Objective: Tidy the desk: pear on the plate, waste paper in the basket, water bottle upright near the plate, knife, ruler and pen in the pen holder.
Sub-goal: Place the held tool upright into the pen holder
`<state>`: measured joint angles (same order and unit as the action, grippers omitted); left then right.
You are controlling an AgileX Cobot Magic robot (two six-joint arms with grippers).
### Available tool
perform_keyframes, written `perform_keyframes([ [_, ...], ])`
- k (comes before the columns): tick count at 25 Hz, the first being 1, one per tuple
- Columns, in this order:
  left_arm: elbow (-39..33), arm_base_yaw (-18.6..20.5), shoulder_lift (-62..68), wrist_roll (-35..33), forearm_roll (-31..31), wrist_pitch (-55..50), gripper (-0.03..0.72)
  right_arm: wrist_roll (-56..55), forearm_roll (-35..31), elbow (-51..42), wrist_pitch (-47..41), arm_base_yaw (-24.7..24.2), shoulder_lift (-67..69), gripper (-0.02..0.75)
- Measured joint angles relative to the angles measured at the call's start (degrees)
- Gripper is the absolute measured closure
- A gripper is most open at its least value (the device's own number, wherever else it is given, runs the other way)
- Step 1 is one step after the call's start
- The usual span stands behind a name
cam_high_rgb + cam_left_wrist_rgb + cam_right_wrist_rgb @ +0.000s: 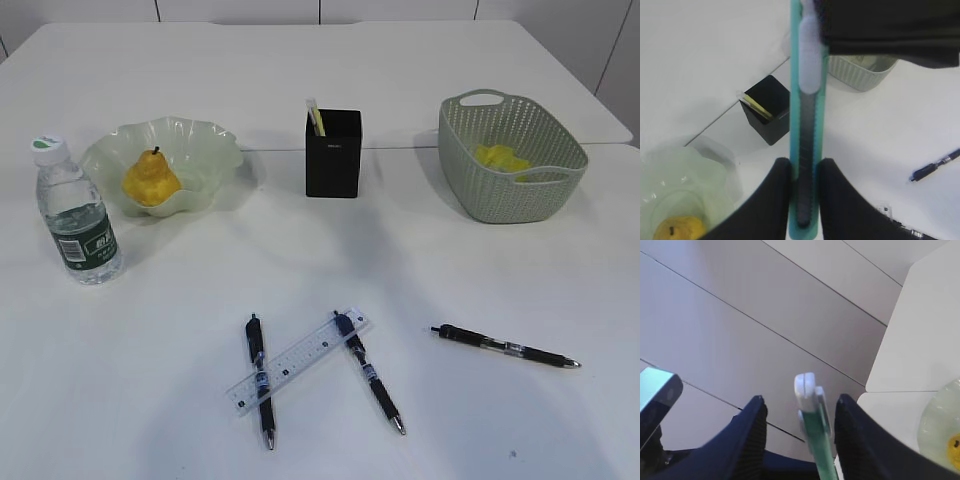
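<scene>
1. Left end effector (801, 200) clamps the teal utility knife (808, 125) lengthwise, aligned for handover to the right end effector.
2. Right end effector (800, 440) stands released, straddling the knife's tip without grasping.

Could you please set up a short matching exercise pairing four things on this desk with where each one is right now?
Things:
1. pear
2. waste paper
3. ruler
4. knife

Places:
A. in the basket
B. between the left claw's fingers
C. on the plate
D. lying across two pens

Pairs: 1-C, 2-A, 3-D, 4-B
</scene>
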<state>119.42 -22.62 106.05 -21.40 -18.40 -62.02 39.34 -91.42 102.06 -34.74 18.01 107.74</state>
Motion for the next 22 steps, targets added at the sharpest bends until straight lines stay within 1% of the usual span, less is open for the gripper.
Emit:
perform_keyframes([
  [4, 0.0, -1.6, 0.0, -0.2, 0.0, 0.0, 0.583, 0.1, -0.2, 0.0, 0.2, 0.0, 0.0, 0.401],
  [7, 0.0, -2.0, 0.0, -0.3, 0.0, 0.2, 0.583, 0.1, -0.4, 0.0, 0.2, 0.0, 0.0, 0.401],
  [18, 0.0, -2.1, 0.0, -0.3, 0.7, 0.6, 0.583, 0.2, -0.4, 0.0, -0.1, 0.0, 0.0, 0.403],
  [22, 0.0, -2.1, -0.1, -0.4, 1.1, 0.9, 0.583, 0.3, -0.4, 0.0, -0.1, 0.0, 0.0, 0.440],
])
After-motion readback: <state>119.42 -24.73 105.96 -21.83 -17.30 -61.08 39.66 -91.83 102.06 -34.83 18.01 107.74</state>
